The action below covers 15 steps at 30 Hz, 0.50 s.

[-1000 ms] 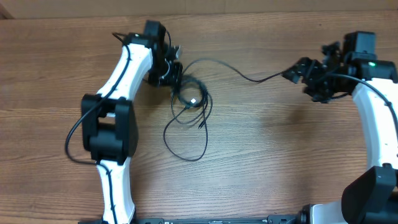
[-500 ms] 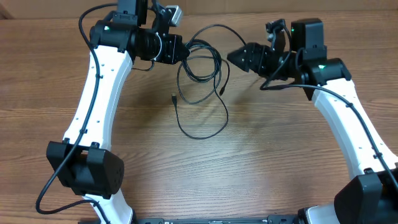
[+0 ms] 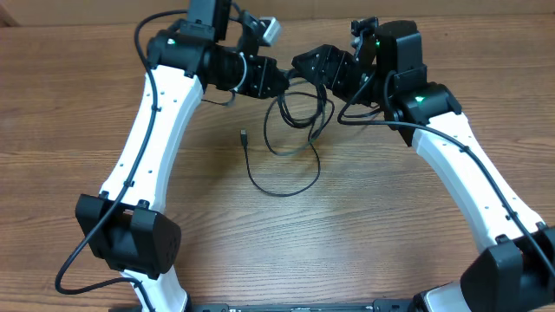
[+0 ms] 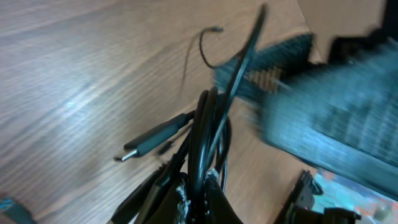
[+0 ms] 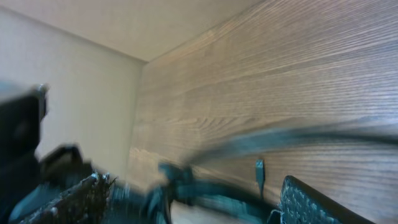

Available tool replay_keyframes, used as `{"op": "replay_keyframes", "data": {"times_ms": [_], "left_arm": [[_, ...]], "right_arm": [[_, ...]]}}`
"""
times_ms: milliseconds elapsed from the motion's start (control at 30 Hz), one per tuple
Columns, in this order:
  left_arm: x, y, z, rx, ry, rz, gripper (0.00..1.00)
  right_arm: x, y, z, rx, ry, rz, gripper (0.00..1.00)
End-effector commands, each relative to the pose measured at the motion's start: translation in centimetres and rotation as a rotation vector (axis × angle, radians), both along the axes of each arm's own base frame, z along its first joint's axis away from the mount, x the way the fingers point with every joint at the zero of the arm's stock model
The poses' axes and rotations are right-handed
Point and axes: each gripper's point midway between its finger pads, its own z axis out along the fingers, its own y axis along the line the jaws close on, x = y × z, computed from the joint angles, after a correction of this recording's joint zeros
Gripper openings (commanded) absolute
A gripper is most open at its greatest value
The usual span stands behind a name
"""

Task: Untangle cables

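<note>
The cables are thin black cords bunched at the back middle of the table. One long loop trails toward me and a plug end lies on the wood. My left gripper is shut on the cable bundle, with several strands pinched between its fingers. A plug sticks out beside them. My right gripper is open just right of the left one. The blurred cables run between its wide-apart textured pads.
Bare wooden table lies all around the cables. The back edge of the table and a beige wall are close behind both grippers. Both white arms reach in from the front corners.
Both grippers have closed in on each other at the back middle. The left one carried the bundle rightward. The right one swung left until its open jaws reached the cables.
</note>
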Motion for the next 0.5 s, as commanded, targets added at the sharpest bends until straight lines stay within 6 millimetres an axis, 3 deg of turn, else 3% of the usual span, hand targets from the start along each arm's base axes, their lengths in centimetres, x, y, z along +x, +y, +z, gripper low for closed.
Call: {"op": "replay_keyframes", "data": {"times_ms": [0, 100, 167, 333, 467], "left_arm": [[-1.2, -1.4, 0.5, -0.037, 0.008, -0.059, 0.04], [-1.8, -1.9, 0.6, -0.049, 0.021, -0.079, 0.04], [-2.1, -2.1, 0.8, -0.067, 0.028, -0.093, 0.04], [-2.3, -2.2, 1.0, -0.085, 0.029, -0.111, 0.04], [-2.1, -1.8, 1.3, -0.097, -0.013, -0.140, 0.04]], "right_arm": [[1.3, -0.1, -0.8, 0.003, 0.004, -0.043, 0.84], [1.7, -0.4, -0.9, -0.009, -0.006, -0.067, 0.72], [1.9, -1.0, -1.6, -0.035, 0.015, -0.102, 0.58], [1.8, -3.8, -4.3, -0.120, 0.136, -0.264, 0.21], [1.9, -6.5, -5.6, -0.164, 0.190, -0.336, 0.04]]}}
